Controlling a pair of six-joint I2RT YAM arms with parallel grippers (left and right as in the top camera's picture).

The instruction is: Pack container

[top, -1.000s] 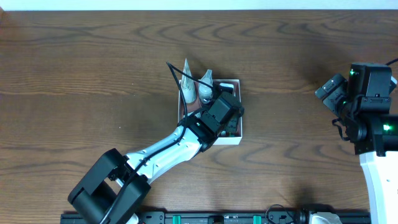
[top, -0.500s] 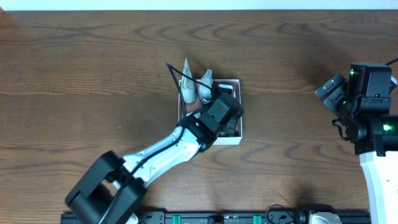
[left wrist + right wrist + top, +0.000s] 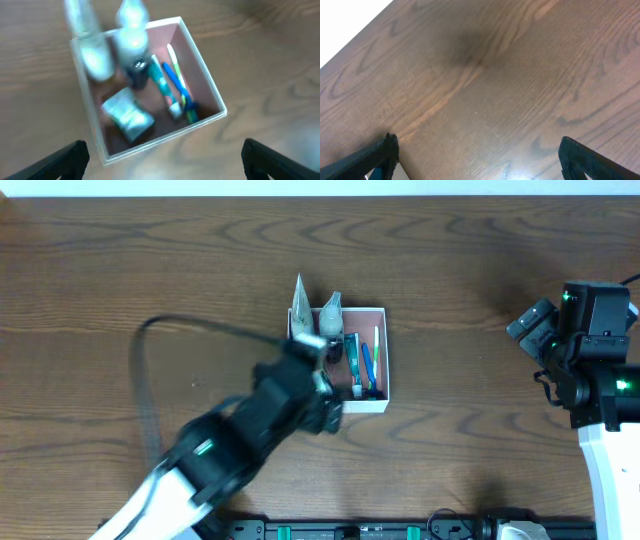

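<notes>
The container (image 3: 386, 380), a shallow white-walled box with a reddish-brown floor, stands mid-table. In it lie two pale tubes (image 3: 303, 320), a blue razor, a green toothbrush (image 3: 366, 365), a small dark bottle and a teal packet (image 3: 127, 116). The tubes' tips stick out over the far wall. My left gripper (image 3: 325, 411), blurred by motion, hangs just off the container's near-left corner. In the left wrist view the left gripper (image 3: 167, 165) is open and empty, above the container's front wall (image 3: 165, 137). My right gripper (image 3: 480, 160) is open over bare wood; overhead it (image 3: 533, 326) sits far right.
A black cable (image 3: 150, 360) loops over the table left of the left arm. The right arm's white base (image 3: 610, 470) fills the lower right corner. A black rail (image 3: 350, 530) runs along the front edge.
The left gripper has opened and pulled back out of the container toward the near left, uncovering the toothbrush and other contents. The right arm has not moved.
</notes>
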